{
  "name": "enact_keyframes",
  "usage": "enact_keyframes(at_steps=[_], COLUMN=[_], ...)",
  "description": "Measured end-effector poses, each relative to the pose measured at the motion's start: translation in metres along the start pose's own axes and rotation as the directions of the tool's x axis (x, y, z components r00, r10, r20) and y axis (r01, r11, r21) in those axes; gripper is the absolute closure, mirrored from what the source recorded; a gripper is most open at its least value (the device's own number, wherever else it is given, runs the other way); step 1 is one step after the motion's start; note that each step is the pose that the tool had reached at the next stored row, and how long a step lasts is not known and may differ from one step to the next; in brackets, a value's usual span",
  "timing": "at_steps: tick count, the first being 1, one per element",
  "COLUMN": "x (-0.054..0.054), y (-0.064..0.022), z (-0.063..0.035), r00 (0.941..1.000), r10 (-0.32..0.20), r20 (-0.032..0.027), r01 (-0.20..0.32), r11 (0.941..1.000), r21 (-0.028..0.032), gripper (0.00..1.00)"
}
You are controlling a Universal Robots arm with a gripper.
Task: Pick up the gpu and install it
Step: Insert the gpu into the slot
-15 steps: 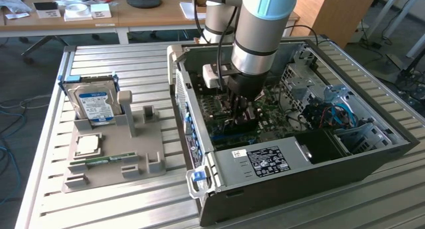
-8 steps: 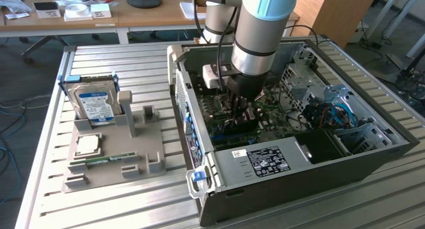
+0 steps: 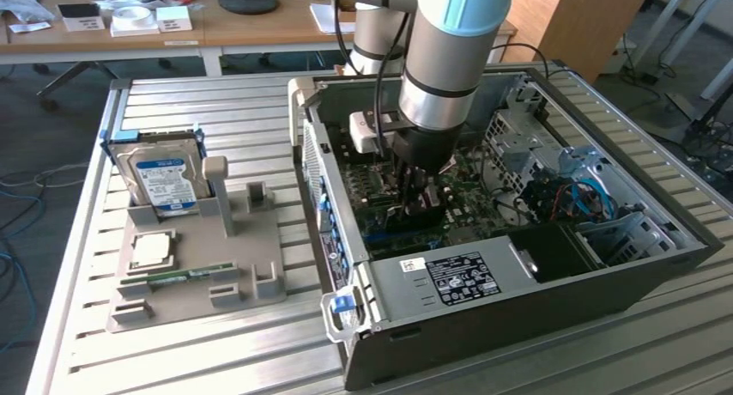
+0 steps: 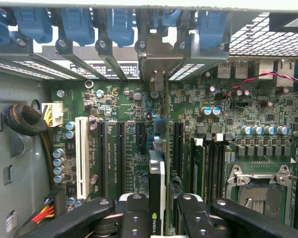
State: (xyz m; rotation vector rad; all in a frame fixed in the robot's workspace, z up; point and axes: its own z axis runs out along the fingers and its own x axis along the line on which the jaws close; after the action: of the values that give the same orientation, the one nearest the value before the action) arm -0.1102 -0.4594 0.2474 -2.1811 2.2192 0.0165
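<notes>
Black gripper (image 4: 159,218) fingers (image 4: 134,218) sit closest to the wrist camera, closed on the gpu (image 4: 157,183), which stands on edge between them with its silver bracket (image 4: 161,64) reaching toward the rear slot openings of the computer case (image 3: 504,318). Below the card lies the green motherboard (image 4: 129,124), with its long black slots (image 4: 120,148) and one white slot (image 4: 81,153) running parallel to the card. From the exterior view, the arm (image 3: 447,60) reaches down into the open case, the gripper deep among the boards; to that view's left, a grey tray (image 3: 195,275) holds a blue-labelled hard drive (image 3: 164,179). Whether the card's lower edge has entered a slot cannot be told. Judged risks: a card slightly askew could miss the slot and jam, and the bracket could catch on the blue rear clips (image 4: 119,22), stressing the board
</notes>
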Motion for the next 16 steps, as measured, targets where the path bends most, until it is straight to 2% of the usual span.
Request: enact_keyframes(at_steps=[16], x=[-0.0002], y=[0.0000], z=[-0.0011], r00=[1.0000], r10=[0.000], r20=[0.0012], r01=[0.000], r11=[1.0000], r21=[0.0004], gripper=[0.74])
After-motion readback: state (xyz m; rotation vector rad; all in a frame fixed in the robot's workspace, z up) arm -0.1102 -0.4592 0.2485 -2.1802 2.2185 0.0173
